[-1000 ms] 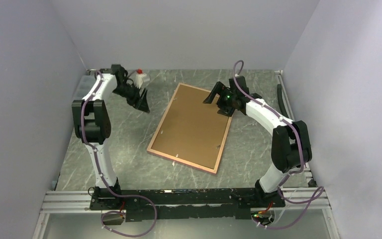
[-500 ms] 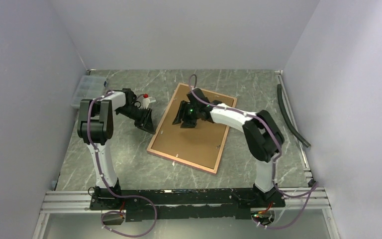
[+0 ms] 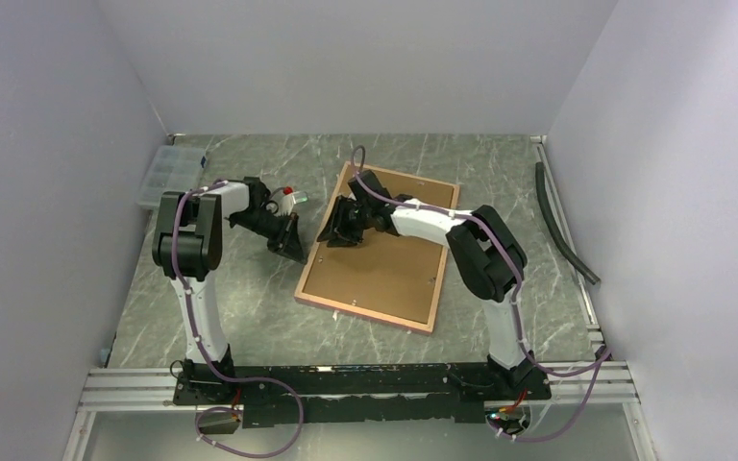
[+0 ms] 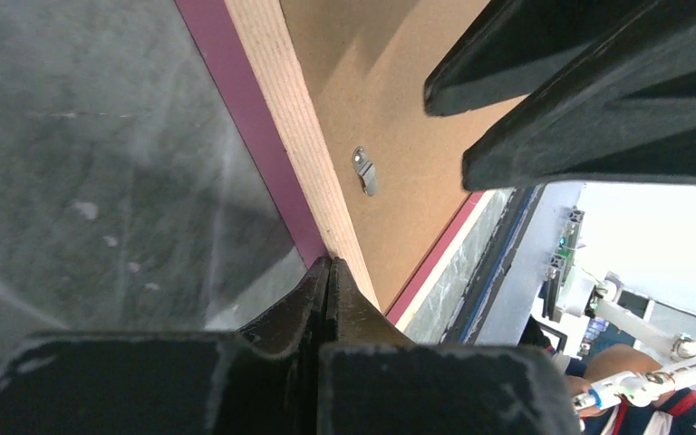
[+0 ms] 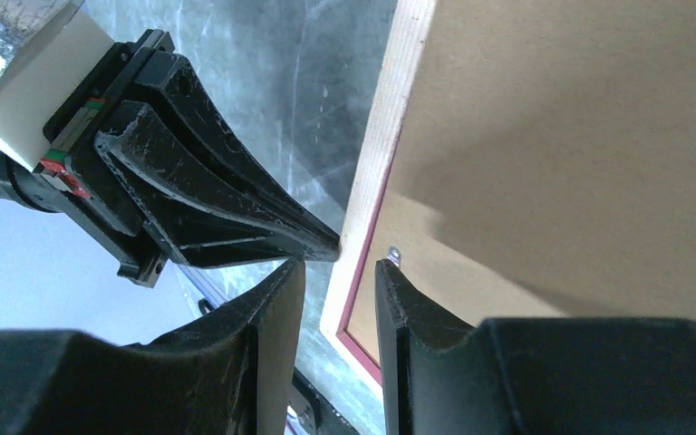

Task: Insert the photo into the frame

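Frame [image 5: 367,163] rail near right gripper [image 5: 337,265] fingers, closed left gripper [image 4: 328,269] touching

The frame [image 3: 365,312] fills mid-tabletop [image 3: 240,298]. At its left rail the left gripper [image 3: 298,255] and right gripper [image 3: 330,238] crowd tip to tip. Bare tabletop lies in front and to its right; a clear box [image 3: 165,173] and black hose [image 3: 562,226] line the edges.

pink-edged tan frame [image 4: 297,136], grey-green marbled table [image 3: 231,298], lilac walls [image 3: 346,58]
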`<state>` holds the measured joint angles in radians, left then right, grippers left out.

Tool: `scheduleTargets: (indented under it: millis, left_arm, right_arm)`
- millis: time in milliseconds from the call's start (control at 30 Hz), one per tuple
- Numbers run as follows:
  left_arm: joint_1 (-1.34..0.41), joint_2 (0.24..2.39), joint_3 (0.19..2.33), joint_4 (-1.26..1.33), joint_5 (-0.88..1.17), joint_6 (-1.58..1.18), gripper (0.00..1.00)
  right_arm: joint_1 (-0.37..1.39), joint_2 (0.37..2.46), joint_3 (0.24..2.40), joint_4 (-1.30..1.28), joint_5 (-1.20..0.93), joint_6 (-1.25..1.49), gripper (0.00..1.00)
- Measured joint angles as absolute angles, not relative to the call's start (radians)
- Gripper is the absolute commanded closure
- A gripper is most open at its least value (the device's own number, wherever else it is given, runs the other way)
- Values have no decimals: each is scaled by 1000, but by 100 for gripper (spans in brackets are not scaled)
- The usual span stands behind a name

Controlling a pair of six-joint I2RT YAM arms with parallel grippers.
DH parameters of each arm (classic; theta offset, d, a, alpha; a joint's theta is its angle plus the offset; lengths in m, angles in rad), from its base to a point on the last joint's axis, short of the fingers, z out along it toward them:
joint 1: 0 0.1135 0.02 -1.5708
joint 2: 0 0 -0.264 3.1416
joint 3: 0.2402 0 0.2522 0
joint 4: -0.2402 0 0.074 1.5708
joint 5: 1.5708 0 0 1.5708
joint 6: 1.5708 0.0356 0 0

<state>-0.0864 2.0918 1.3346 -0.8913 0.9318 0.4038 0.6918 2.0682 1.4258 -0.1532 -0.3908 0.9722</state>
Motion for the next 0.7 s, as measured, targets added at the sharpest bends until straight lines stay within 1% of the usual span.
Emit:
scheduleTargets:
  millis: [367, 700]
  left_arm:
    - [-97, 2091, 1316, -877, 953, 394, 97]
    - [-97, 2084, 1307, -865, 952, 388, 97]
  right_arm:
    - [706, 2123, 1426, -148, -421, 971, 62]
    - [706, 2128, 1420, -140, -434, 966, 63]
